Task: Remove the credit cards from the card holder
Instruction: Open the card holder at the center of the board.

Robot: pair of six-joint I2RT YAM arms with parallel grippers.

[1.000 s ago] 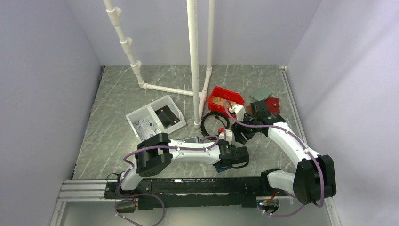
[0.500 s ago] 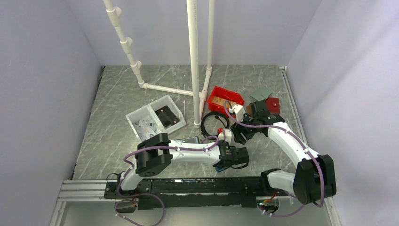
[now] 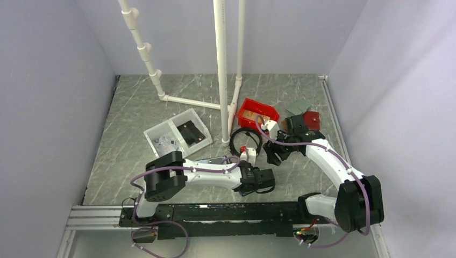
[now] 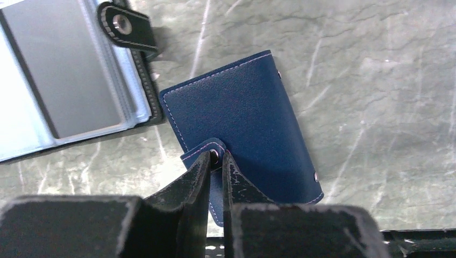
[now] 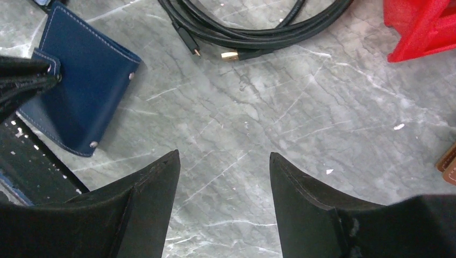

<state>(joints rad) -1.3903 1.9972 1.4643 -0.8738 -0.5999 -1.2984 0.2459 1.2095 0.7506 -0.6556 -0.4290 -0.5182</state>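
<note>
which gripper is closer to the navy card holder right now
Left. The left gripper is pinched on the card holder at its tab. The right gripper hangs open over the table beside it, not touching.

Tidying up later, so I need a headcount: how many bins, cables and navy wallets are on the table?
Bins: 2, a red bin and a clear bin
Cables: 1, the black cable
Navy wallets: 1, the navy wallet
Total: 4
</note>
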